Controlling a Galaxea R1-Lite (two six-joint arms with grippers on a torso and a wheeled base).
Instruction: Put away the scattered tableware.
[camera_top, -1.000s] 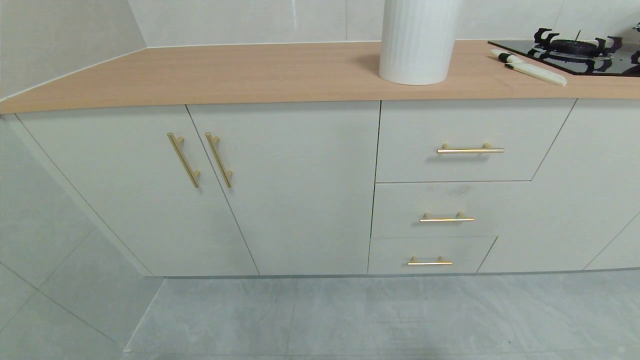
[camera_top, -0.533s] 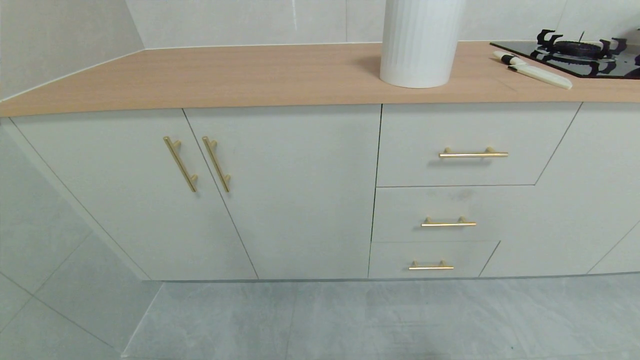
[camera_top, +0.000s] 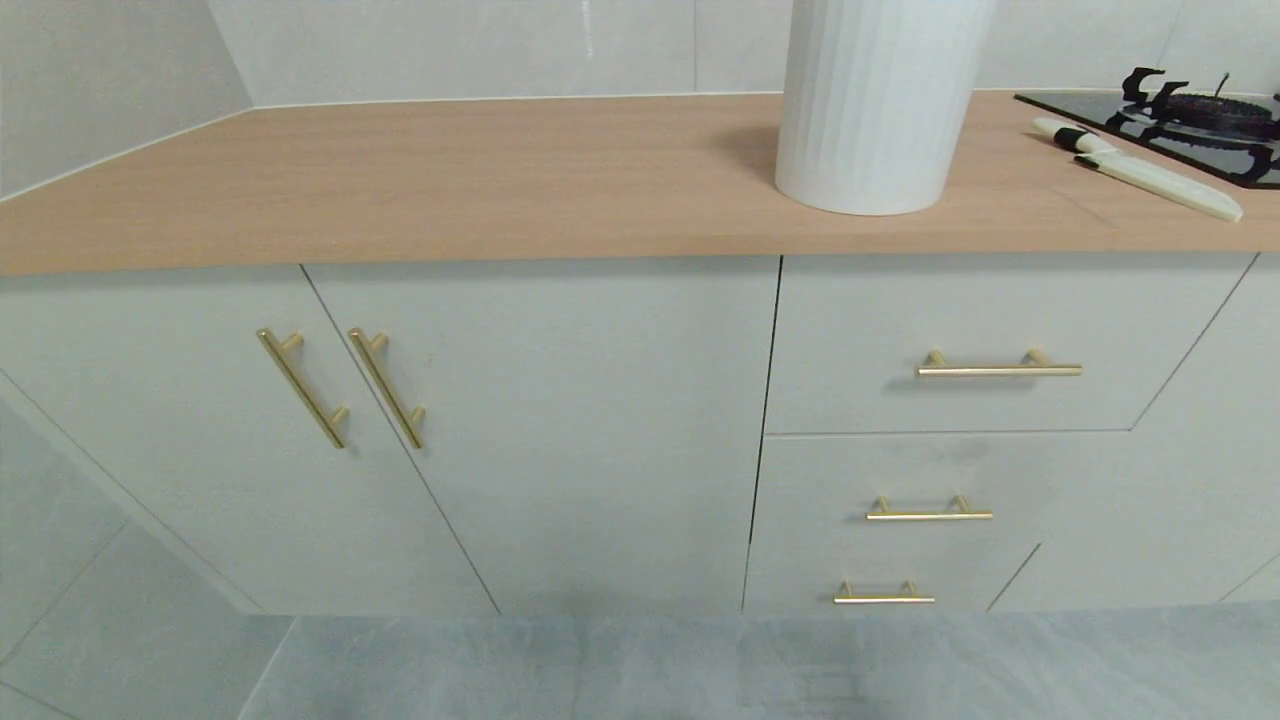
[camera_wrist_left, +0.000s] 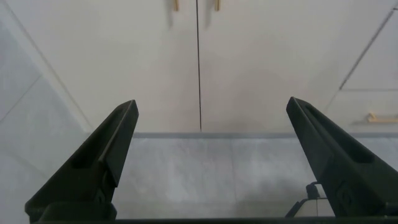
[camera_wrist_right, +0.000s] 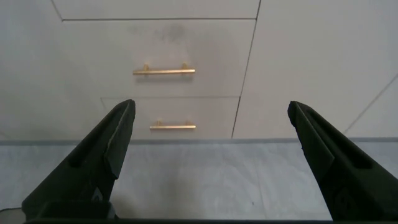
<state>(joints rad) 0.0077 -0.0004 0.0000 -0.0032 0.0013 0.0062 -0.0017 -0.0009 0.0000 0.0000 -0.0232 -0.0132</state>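
Observation:
A cream-bladed knife (camera_top: 1140, 169) with a black band on its handle lies on the wooden countertop (camera_top: 450, 175) at the far right, beside the black stove (camera_top: 1190, 125). A tall white ribbed container (camera_top: 880, 100) stands on the counter left of the knife. My left gripper (camera_wrist_left: 211, 112) is open and empty, held low facing the cabinet doors and the floor. My right gripper (camera_wrist_right: 211, 112) is open and empty, held low facing the lower drawers (camera_wrist_right: 165, 71).
Below the counter are two cabinet doors with gold handles (camera_top: 340, 385) on the left and three stacked drawers with gold handles (camera_top: 998, 368) on the right. Grey tiled floor (camera_top: 640, 670) lies in front. A tiled wall closes the left side.
The head camera has moved closer to the cabinet, so the counter and drawers appear larger and lower. The knife and container have not moved on the counter.

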